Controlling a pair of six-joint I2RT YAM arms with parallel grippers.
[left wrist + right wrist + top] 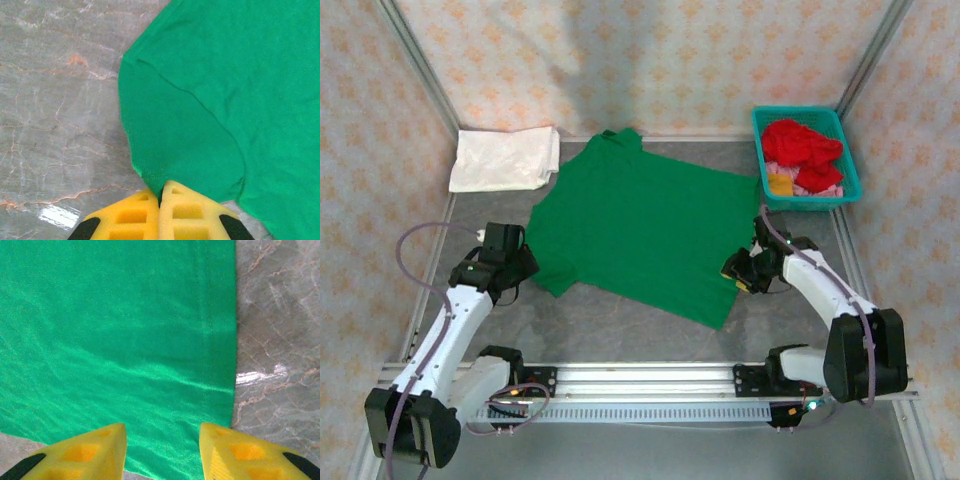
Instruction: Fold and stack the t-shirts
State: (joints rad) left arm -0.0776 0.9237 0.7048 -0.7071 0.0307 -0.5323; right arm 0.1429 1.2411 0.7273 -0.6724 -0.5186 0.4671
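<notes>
Two grippers were at work. The left gripper [160, 194] had its yellow fingers [127, 215] pressed together, clamped on the sleeve hem of the one green t-shirt [640, 225]. The right gripper [162, 435] held its jaws apart over the shirt's near right hem corner, with green cloth showing in the gap between them. That shirt lay spread flat across the middle of the table [620, 325], collar end toward the left, stretching from one gripper to the other. One white t-shirt [505, 158] lay folded at the far left, just beside the green sleeve. At the far right stood one teal basket [805, 113], holding a crumpled red t-shirt [800, 145] on top, with a bit of yellow cloth [780, 186] and pink cloth [817, 181] below it.
</notes>
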